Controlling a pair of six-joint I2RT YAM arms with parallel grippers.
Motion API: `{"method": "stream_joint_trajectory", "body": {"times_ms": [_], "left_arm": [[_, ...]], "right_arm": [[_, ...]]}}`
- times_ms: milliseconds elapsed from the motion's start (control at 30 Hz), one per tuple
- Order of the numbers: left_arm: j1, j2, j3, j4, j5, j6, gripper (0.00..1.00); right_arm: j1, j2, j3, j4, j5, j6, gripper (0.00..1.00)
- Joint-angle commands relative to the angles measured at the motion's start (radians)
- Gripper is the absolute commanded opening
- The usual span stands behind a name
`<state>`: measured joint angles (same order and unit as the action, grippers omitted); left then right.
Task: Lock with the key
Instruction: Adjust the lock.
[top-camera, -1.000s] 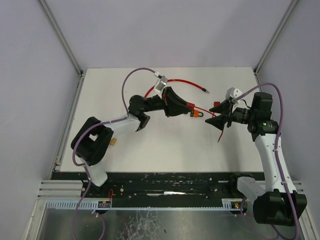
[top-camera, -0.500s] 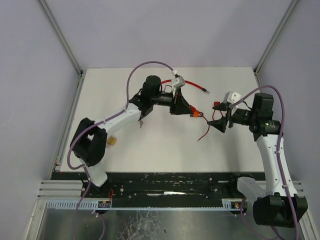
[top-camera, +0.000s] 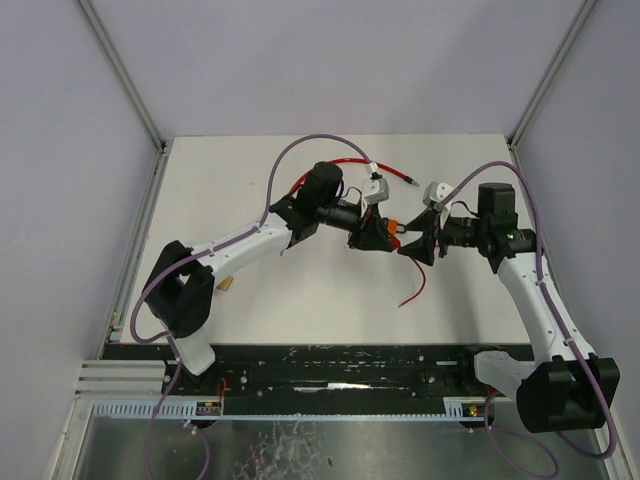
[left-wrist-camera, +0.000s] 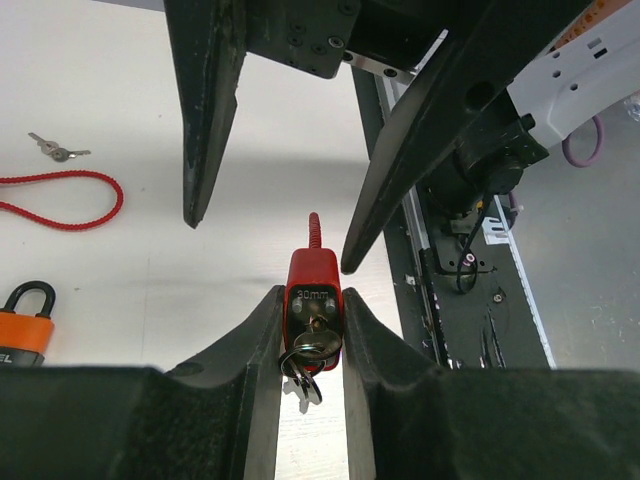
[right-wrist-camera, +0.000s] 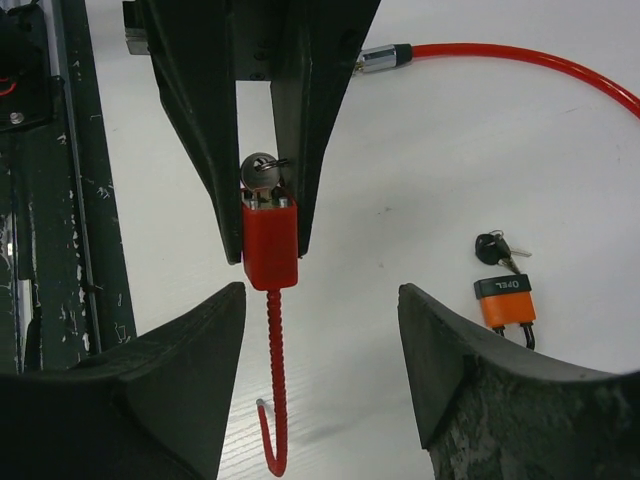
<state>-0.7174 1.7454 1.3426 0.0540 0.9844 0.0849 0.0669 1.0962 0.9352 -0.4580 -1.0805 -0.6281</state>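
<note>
Presently, the red padlock (left-wrist-camera: 313, 300) is clenched in the left jaws above the middle of the surface (top-camera: 320, 310), the key (right-wrist-camera: 262, 170) already seated in it. The right jaws are spread, facing it, nothing grasped; the turning of the key is judged not yet done.

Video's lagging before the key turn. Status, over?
Left claw shut on red lock, key inserted. Right claw open, clear of it. Key tucked between left fingers, cable pointing out.

Arms (top-camera: 240, 245): two. Red padlock (left-wrist-camera: 313, 298): one. Orange padlock (right-wrist-camera: 505, 300): one. Key sets (left-wrist-camera: 50, 150): at least three.
</note>
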Motion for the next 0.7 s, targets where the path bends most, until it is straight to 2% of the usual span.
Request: {"method": "stream_joint_trajectory", "body": {"times_ms": [0,433,500,667], "left_arm": [[0.002,-0.031,0.039,-0.013,-0.014,0.030,0.00],[0.002,-0.060,0.017,0.034,-0.038,-0.002,0.00],[0.003,-0.061,0.016,0.039,-0.038,-0.007,0.00],[0.003,-0.062,0.011,0.069,-0.027,-0.037,0.00]], "right_arm": [[0.022,0.000,-0.001,-0.002,0.010,-0.002,0.67],[0.061,0.036,0.010,-0.052,0.029,-0.046,0.52],[0.063,0.035,0.011,-0.055,0.026,-0.049,0.45],[0.065,0.036,0.025,-0.081,-0.004,-0.065,0.17]]}}
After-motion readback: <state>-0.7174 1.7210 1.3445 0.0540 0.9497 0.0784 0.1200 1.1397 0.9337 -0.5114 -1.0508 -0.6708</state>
